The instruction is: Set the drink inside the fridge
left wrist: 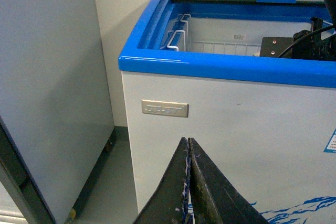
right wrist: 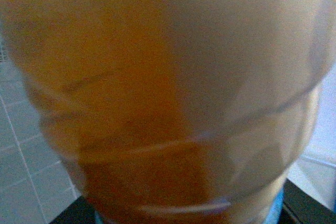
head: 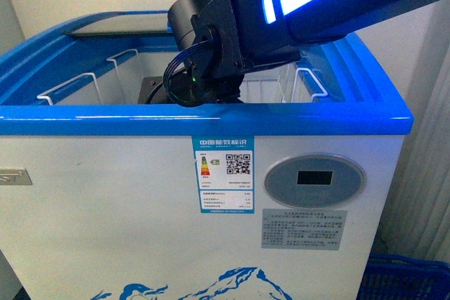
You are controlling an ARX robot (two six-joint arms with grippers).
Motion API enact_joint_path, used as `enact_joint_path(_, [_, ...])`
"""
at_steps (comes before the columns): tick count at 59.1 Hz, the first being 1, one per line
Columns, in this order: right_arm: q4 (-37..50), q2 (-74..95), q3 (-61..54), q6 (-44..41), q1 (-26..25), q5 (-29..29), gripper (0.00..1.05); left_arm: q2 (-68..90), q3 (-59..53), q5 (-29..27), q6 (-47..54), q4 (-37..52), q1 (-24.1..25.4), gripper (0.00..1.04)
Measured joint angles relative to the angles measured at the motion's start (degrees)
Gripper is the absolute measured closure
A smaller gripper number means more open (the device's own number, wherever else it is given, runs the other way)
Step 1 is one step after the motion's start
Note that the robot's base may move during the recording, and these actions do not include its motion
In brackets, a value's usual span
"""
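The waist-high white chest fridge [head: 105, 209] with its thick glossy blue top rim stands open at the near side, its sliding glass lid pushed to the back. A white wire basket [head: 77, 86] hangs inside along the rim. On its front sit an energy label, an oval grey control panel and a blue mountain decal low down. The clear plastic bottle of orange-amber drink [right wrist: 131, 103] fills the right wrist view, blurred, ribbed bands crossing its wall.
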Motion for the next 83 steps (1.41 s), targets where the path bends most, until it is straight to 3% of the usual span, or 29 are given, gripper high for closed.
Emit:
enact_joint_path(15, [1.38, -5.16, -0.33, 2.27, -0.22, -5.16, 0.06, -4.70, 0.00, 0.00, 0.02, -4.72, 0.00, 1.02])
enact_joint_path(25, [-0.37, -15.98, -0.11, 11.82, -1.90, -10.88, 0.08, -13.92, 0.00, 0.02, 0.00, -14.93, -0.02, 1.02])
enact_joint_path(35, [-0.52, -28.70, -4.17, 24.02, -6.25, -9.77, 0.08, -15.08, 0.02, 0.00, 0.00, -15.37, 0.00, 1.02])
enact_joint_path(44, [2.82, -50.07, -26.23, 40.72, -16.17, -8.17, 0.08, -15.15, 0.02, 0.00, 0.00, -15.43, 0.00, 1.02])
enact_joint_path(52, [1.99, -67.41, -44.61, 48.24, -21.09, -9.73, 0.08, -15.15, 0.02, 0.00, 0.00, -15.43, 0.00, 1.02])
enact_joint_path(56, [12.46, -84.37, -63.12, 55.98, -26.10, -14.53, 0.22, -15.15, 0.02, 0.00, 0.00, -15.45, 0.00, 1.02])
enact_joint_path(60, [15.63, -102.33, -81.53, 59.54, -28.30, -14.82, 0.38, -15.15, 0.02, 0.00, 0.00, -15.45, 0.00, 1.02])
enact_joint_path(65, [18.88, -115.73, -95.54, 61.07, -28.57, -15.65, 0.56, -15.15, 0.02, 0.20, 0.02, -15.45, 0.00, 1.02])
enact_joint_path(77, [22.77, -120.54, -110.44, 61.92, -28.55, -15.39, 1.02, -15.15, 0.02, 0.02, 0.00, -15.52, -0.02, 1.02])
enact_joint_path(83, [23.76, -123.12, -112.74, 62.03, -28.55, -15.39, 1.02, -15.17, 0.02, 0.00, 0.00, -15.52, -0.02, 1.02])
